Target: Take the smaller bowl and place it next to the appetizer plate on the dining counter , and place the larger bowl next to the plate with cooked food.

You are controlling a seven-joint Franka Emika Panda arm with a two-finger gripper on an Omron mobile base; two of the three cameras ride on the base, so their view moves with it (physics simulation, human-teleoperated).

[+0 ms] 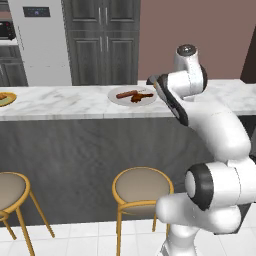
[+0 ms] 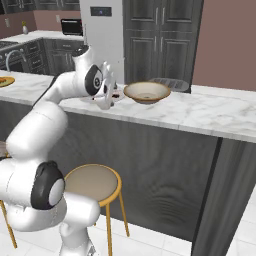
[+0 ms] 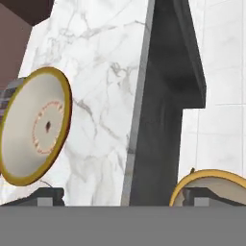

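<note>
Now, from the left base view, the plate with cooked food (image 1: 132, 95) sits on the white marble of the dining counter (image 1: 65, 102), with the arm's wrist just to its right, and the appetizer plate (image 1: 6, 98) lies far off at the counter's left edge. A stool (image 1: 142, 187) stands below.

From the right base view, the larger bowl (image 2: 147, 92) rests upright on the marble, just right of the gripper (image 2: 106, 95), which is level with the counter edge between bowl and meat plate.

Through the hand view, the bowl (image 3: 34, 126) shows its ringed inside off to one side of the two finger tips (image 3: 48, 196), which stand wide apart with nothing between them: the claw is open and the bowl is free. Closing in looks like the sensible next move, to grasp the bowl's rim.
</note>
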